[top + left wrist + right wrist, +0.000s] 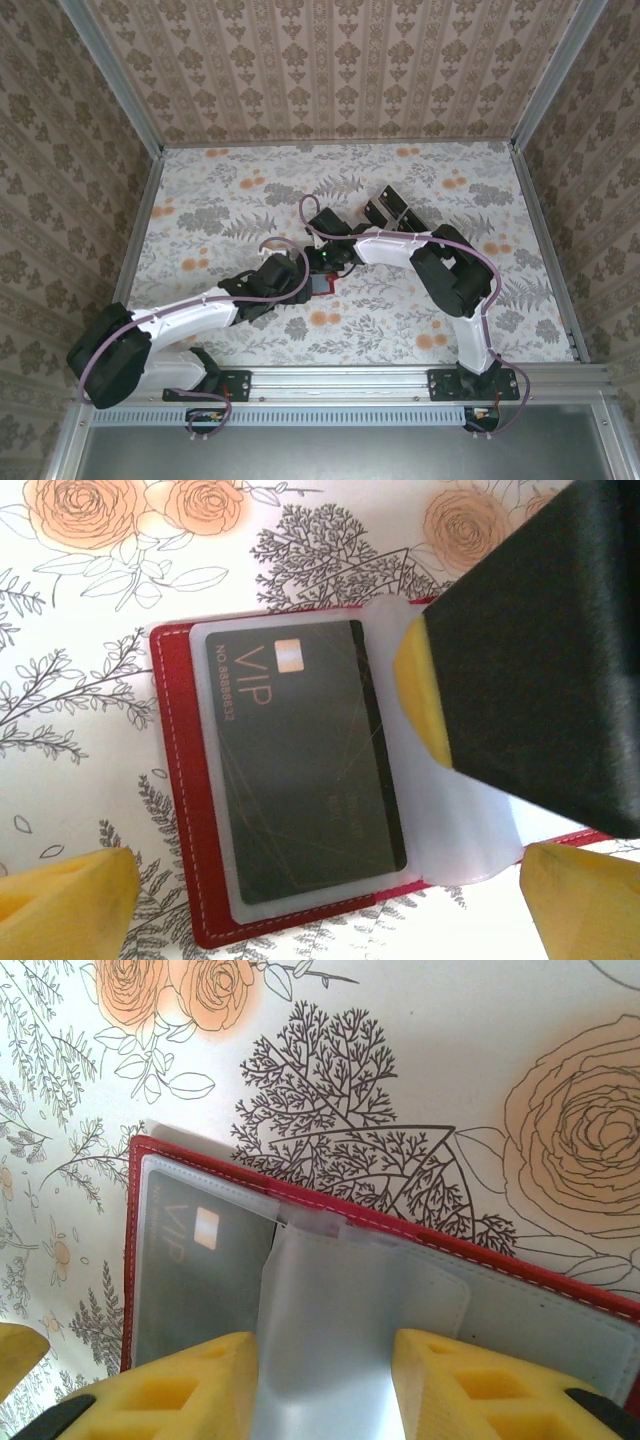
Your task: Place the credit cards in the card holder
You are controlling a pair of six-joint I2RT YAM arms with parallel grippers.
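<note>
Red leather-like wallet (322, 285) lying open and flat about the middle of the floral worktop (220, 200), a little toward its near edge, where the two arms meet over it.

Left wrist view: the wallet (175, 780) shows its stitched red cover with clear plastic sleeves inside. One black card (300, 770), printed "VIP" with a small pale chip patch, sits in the sleeve that lies flat. It is fully seated, with its long edges parallel to the cover's stitched edge. A second sleeve (470, 830) on the side away from that edge is raised off the stack, and a yellow pad of the right fingers (420, 695) touches it. The left fingers (326, 880) stand spread to their widest, one pad at each lower corner of the view. They are above the wallet and have hold of nothing.

Right wrist view: the right fingers (325, 1360) are partly open. The raised translucent sleeve (330, 1330) fills the gap between them, and its side edges meet both inner faces. Whether it is pinched or merely lies between them cannot be told. Beyond it, the seated card (190, 1260) shows greyed through its plastic, framed by the wallet's red border (400, 1225).

Top view: loose black cards (392, 208) lie in a small cluster right of centre, toward the far edge of the worktop and well apart from the wallet. Their number cannot be told.
</note>
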